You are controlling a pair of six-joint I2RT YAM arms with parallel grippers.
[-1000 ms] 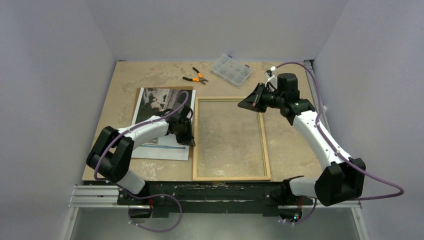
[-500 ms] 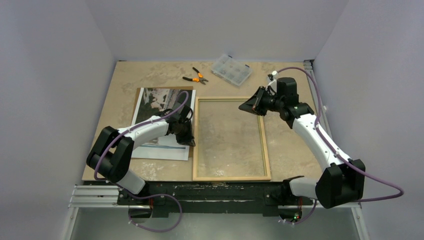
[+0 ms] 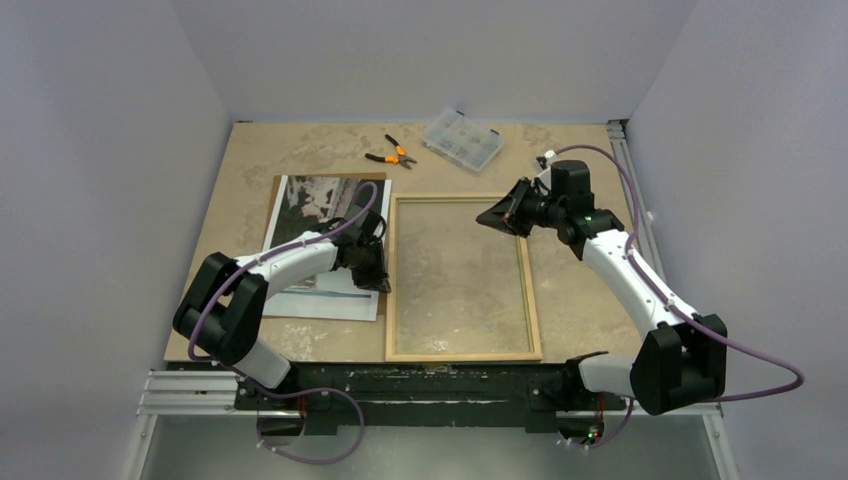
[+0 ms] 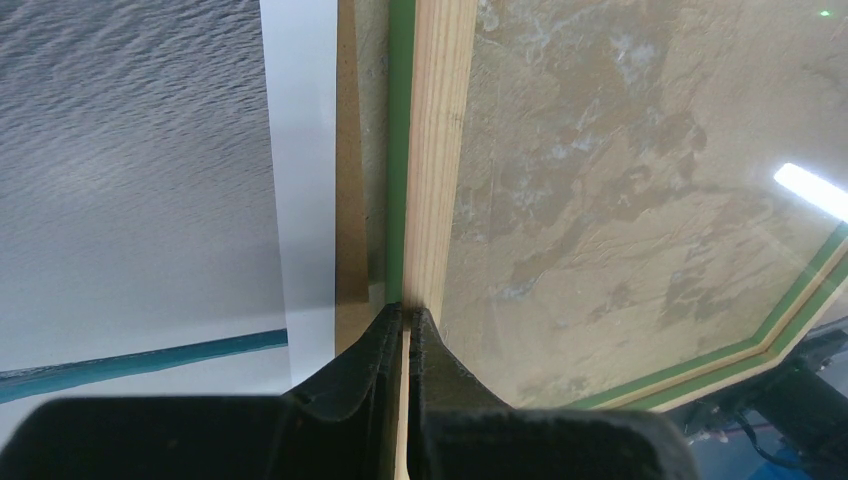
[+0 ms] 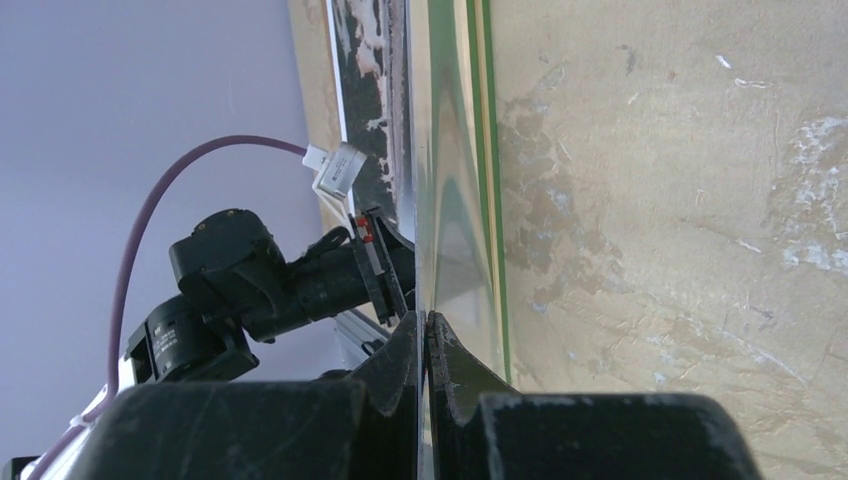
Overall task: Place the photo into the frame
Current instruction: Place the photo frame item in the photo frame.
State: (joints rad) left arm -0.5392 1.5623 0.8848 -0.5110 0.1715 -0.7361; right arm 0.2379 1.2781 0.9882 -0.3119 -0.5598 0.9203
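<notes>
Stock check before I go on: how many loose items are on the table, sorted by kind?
Picture parts: 3 (photo, frame, brown backing sheet)
Hand tools: 1 (orange-handled pliers)
Storage boxes: 1 (clear compartment box)
Total: 5

Orange-handled pliers (image 3: 391, 154), clear compartment box (image 3: 463, 140), brown backing sheet (image 3: 320, 178), mottled tan table (image 3: 290, 140)
</notes>
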